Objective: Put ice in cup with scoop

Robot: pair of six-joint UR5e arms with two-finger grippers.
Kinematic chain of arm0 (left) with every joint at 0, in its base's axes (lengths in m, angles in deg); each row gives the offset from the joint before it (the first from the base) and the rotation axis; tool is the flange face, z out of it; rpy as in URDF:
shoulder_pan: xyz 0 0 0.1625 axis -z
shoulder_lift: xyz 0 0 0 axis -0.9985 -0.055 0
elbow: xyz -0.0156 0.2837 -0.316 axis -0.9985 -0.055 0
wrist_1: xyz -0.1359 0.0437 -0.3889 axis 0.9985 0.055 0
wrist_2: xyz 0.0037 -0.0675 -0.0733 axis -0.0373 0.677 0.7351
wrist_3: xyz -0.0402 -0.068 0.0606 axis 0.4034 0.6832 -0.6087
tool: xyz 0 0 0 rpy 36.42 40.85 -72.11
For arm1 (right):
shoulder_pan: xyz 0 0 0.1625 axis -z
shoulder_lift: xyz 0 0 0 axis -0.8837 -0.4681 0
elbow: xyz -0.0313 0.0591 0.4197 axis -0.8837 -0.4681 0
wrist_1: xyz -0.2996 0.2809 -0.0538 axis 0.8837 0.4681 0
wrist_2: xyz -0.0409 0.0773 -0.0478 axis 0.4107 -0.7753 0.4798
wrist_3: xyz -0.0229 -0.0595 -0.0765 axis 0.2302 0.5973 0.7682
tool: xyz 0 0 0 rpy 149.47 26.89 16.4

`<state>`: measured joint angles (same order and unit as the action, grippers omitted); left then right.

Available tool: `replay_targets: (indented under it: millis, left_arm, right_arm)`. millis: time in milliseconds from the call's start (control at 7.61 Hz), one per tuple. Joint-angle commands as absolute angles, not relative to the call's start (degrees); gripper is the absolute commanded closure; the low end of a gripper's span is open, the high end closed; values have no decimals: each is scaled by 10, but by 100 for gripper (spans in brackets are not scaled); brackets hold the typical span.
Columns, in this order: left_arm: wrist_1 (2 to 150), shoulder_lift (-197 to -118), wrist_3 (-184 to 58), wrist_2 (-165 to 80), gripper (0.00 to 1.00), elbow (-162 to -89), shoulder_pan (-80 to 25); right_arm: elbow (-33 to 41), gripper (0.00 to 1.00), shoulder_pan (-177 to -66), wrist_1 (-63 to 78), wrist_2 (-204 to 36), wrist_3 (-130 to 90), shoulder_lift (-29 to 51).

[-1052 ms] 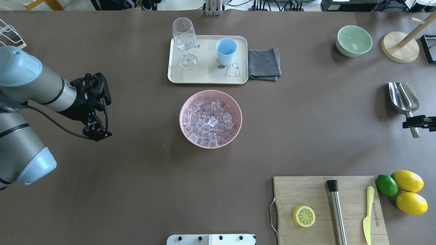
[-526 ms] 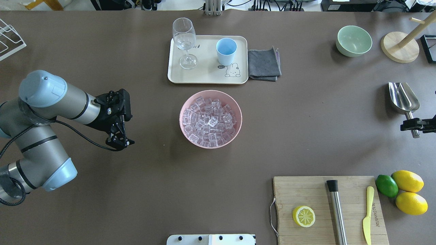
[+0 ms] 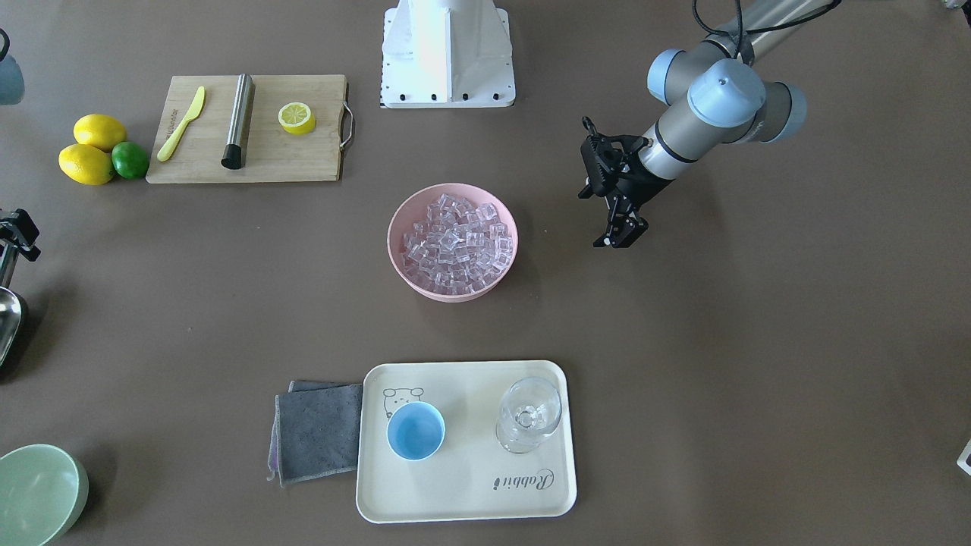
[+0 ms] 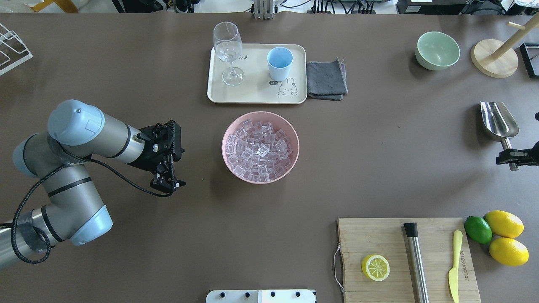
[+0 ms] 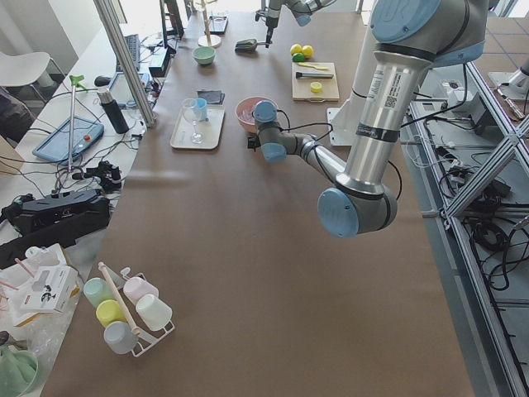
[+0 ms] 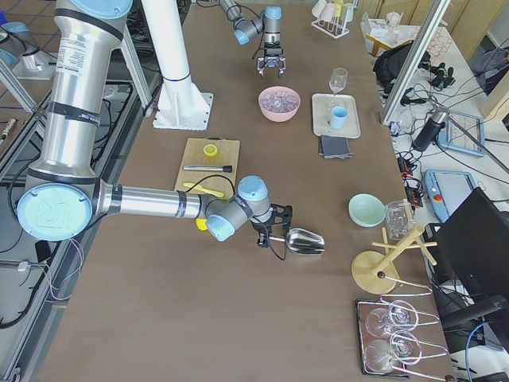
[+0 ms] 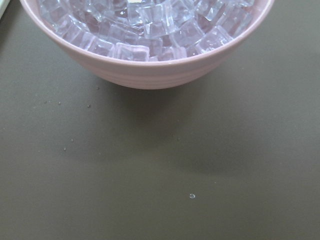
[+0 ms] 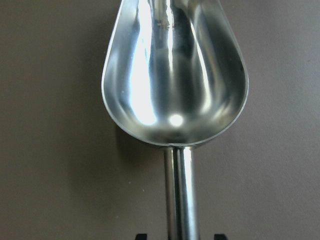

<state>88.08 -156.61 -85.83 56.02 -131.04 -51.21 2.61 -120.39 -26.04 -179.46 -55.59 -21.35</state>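
The steel scoop point(image 4: 498, 120) lies on the table at the far right, bowl pointing away from me and empty point(image 8: 175, 75). My right gripper point(image 4: 511, 156) straddles its handle, jaws open with a gap on each side point(image 8: 180, 236). The ice point(image 4: 260, 150) fills the pink bowl point(image 4: 223, 145) at mid-table. The light-blue cup point(image 4: 279, 63) stands upright and empty on the cream tray point(image 4: 252, 90) behind the bowl. My left gripper point(image 4: 166, 183) is open and empty, just left of the bowl, and its wrist view shows the bowl's wall point(image 7: 150, 70) and ice point(image 7: 150, 25).
A stemmed glass point(image 4: 228, 50) stands on the tray beside the cup. A grey cloth point(image 4: 326, 79) lies right of the tray. A pale green bowl point(image 4: 437, 50) sits back right. A cutting board point(image 4: 379, 240) with a steel cylinder, knife and lemon half is front right.
My left arm has swung right, bringing its gripper close to the pink bowl. My right gripper has lowered slightly over the scoop handle and begun to close. The scoop has not moved.
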Motion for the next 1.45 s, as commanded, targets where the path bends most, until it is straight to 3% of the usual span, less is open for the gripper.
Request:
replay_targets:
  millis: [0,526,1315]
  left_arm:
    - [893,-1598,-855,508,2,-1280,-527]
    - [888,-1661,-862,510,2,-1227,-530]
    - [866,-1706,-863,508,2,-1200,-529]
  right_arm:
    - [28,100,-1203,-275,-1798,-551,-221]
    - [82,100,-1206,-258,-1826,-489,-247]
    - [158,100,-1269,-187,-1890,-142,-238]
